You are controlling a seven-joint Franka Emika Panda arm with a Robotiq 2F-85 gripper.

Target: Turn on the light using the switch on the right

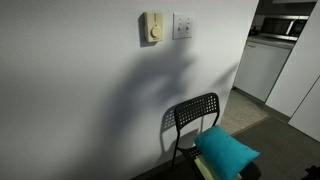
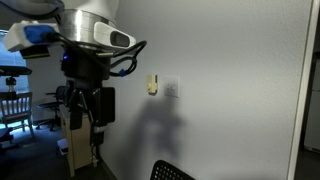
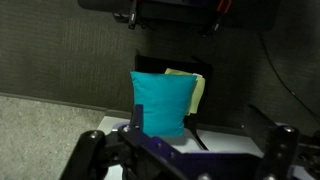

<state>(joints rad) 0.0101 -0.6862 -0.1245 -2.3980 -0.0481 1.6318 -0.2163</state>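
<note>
The switch (image 1: 184, 25) is a flat white square plate high on the white wall, just right of a cream-yellow box with a round dial (image 1: 152, 28). Both exterior views show it; in one it is small (image 2: 172, 88), with the cream box (image 2: 152, 84) beside it. My gripper (image 2: 99, 115) hangs pointing down under the white arm, well left of the switch, below it and off the wall. In the wrist view the two fingers stand far apart at the bottom edge (image 3: 185, 160), with nothing between them. The switch is out of the wrist view.
A black metal chair (image 1: 192, 118) stands against the wall below the switch, with a teal pillow (image 1: 226, 150) on it, also in the wrist view (image 3: 160, 100). Kitchen counter and cabinets (image 1: 265, 65) lie to the right. A wooden chair (image 2: 12, 105) stands behind the arm.
</note>
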